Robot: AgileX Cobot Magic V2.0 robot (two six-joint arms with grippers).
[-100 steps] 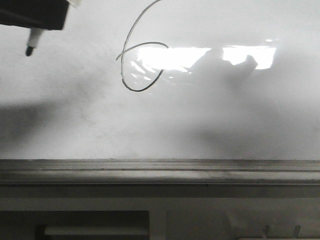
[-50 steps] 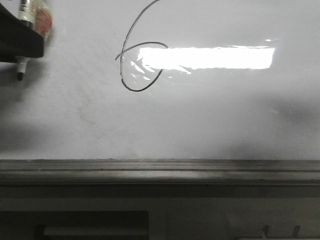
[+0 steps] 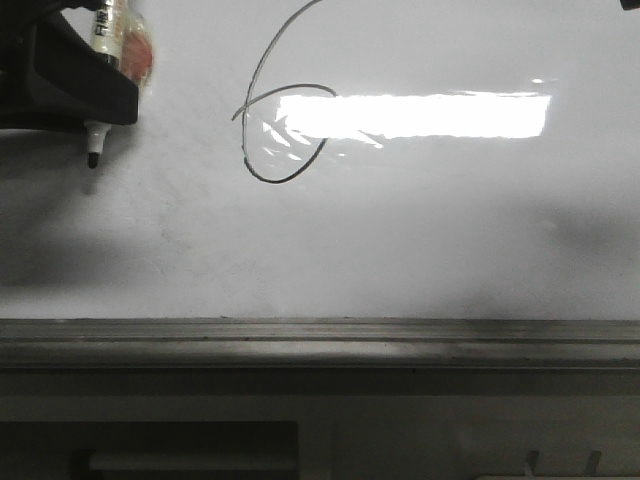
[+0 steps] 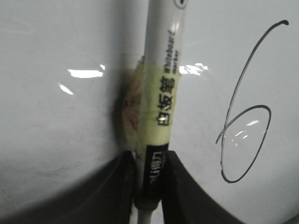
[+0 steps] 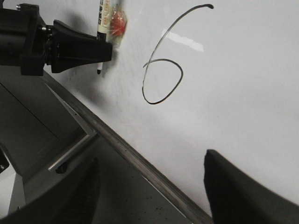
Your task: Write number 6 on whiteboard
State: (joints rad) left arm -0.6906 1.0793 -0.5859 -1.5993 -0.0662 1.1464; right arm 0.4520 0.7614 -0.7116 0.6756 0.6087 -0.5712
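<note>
The number 6 is a thin dark line on the whiteboard, its tail running off the top of the front view. The left gripper hangs at the upper left, well left of the 6, shut on a white marker wrapped in yellow tape. The marker's dark tip points down. In the left wrist view the marker is pinched between the black fingers, with the 6 off to one side. The right gripper is open and holds nothing, with the 6 beyond it.
A grey metal ledge runs along the whiteboard's lower edge, with a dark cabinet front and a bar handle below it. A bright rectangular glare lies across the 6's loop. The left arm's black body shows in the right wrist view.
The left gripper with the marker has dropped lower and then shifted right towards the 6. The dark shadow that cut across the glare a second ago is gone.
</note>
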